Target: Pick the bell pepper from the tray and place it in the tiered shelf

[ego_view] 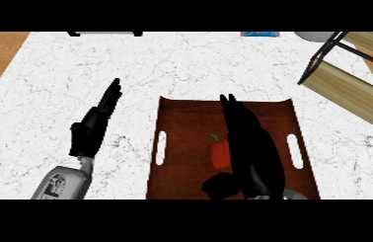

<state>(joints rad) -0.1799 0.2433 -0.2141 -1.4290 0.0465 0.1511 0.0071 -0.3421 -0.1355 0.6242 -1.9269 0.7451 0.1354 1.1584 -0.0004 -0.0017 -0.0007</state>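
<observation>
A red bell pepper (pixel 218 152) with a green stem lies on the brown tray (pixel 182 137) near its middle. My right hand (pixel 251 147) hovers over the tray just right of the pepper, fingers straight and pointing away, thumb (pixel 221 184) low beside the pepper; it hides part of the pepper's right side. My left hand (pixel 94 125) rests open on the white counter, left of the tray, fingers straight. The tiered shelf (pixel 342 75), with wooden boards and black legs, stands at the upper right.
The white marble counter (pixel 182 63) extends past the tray. A black stand (pixel 105 33) shows at the far edge, a blue object (pixel 260 33) and a grey round thing (pixel 317 36) at the far right. The wooden floor (pixel 11 46) shows at the left.
</observation>
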